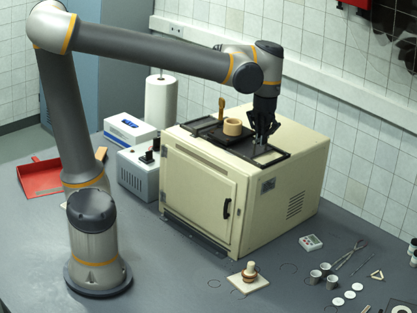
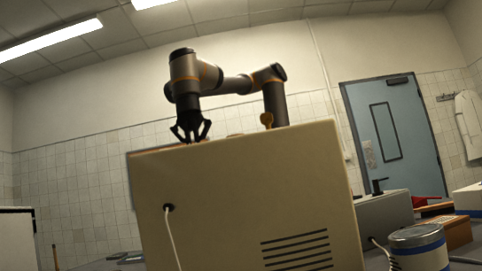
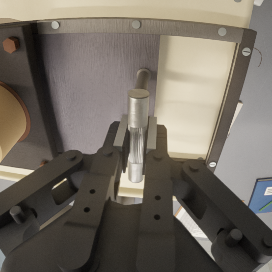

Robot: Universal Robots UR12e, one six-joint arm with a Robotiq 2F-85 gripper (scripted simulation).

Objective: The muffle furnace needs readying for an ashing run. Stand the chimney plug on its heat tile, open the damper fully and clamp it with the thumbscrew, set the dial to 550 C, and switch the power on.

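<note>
My gripper (image 1: pixel 261 141) (image 2: pixel 191 141) (image 3: pixel 135 142) reaches straight down onto the top of the cream muffle furnace (image 1: pixel 235 168), over the dark damper plate (image 3: pixel 99 83) that slides in a black frame (image 1: pixel 269 156). A steel handle pin (image 3: pixel 137 137) stands up from the damper plate near its edge. The tan chimney collar (image 1: pixel 232 126) sits on the plate's left. The chimney plug (image 1: pixel 249 271) stands on its white heat tile (image 1: pixel 248 282) on the bench in front of the furnace. A brass thumbscrew (image 1: pixel 221 107) rises behind the collar. The grey control box (image 1: pixel 138 170) sits left of the furnace. The gripper is closed around the damper's handle pin.
A tissue box (image 1: pixel 129 129) and a paper roll (image 1: pixel 161 100) stand behind the control box. A red dustpan (image 1: pixel 38 177) lies at the bench's left. Small crucibles (image 1: pixel 323 274), tongs (image 1: pixel 348 254) and a timer (image 1: pixel 310 242) lie right of the tile.
</note>
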